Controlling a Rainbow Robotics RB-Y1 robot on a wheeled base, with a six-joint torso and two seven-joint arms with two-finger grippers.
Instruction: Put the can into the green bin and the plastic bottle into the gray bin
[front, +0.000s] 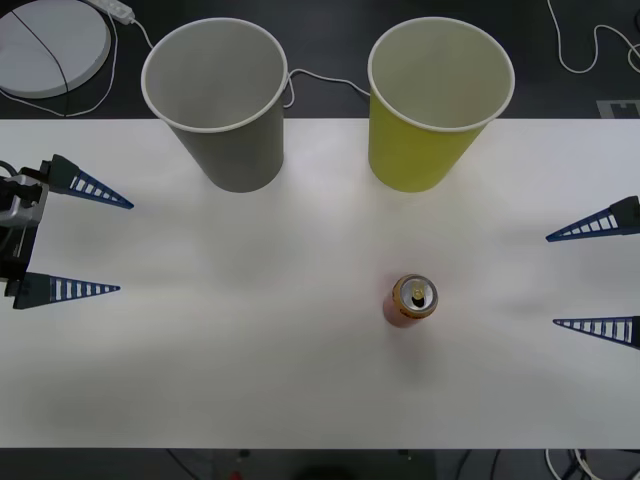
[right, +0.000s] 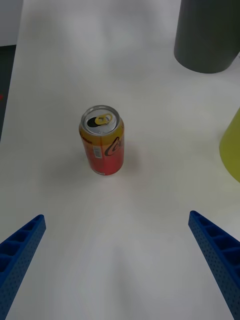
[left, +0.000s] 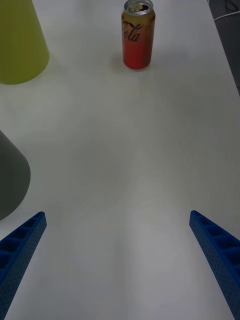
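Can (front: 410, 301): small orange-red aluminium drink can, cylindrical, smooth printed wall shading to yellow near the gold-coloured top, pull tab lying flat beside the dark mouth. It stands upright on the matte white table (front: 250, 380), right of centre and nearer the robot than both cups, touching nothing. In the right wrist view the can (right: 102, 140) sits ahead of the fingers, well apart from them; in the left wrist view the can (left: 138, 35) stands far off, script lettering on its wall.

Large yellow-green tapered paper cup, the green bin (front: 435, 105), stands upright at the table's far edge, just beyond the can and a little to its right; white rolled rim, pale inside, nothing seen in it. Large gray tapered paper cup, the gray bin (front: 222, 100), of the same shape and rim, stands to its left, apart from it; inside pale, nothing seen in it.

Right gripper (front: 590, 277) hovers at the table's right edge, blue ribbed wedge fingers spread wide, holding nothing. Left gripper (front: 95, 245) at the left edge, likewise spread wide and bare.

Beyond the table: dark floor, white cables, round white disc (front: 50, 45).
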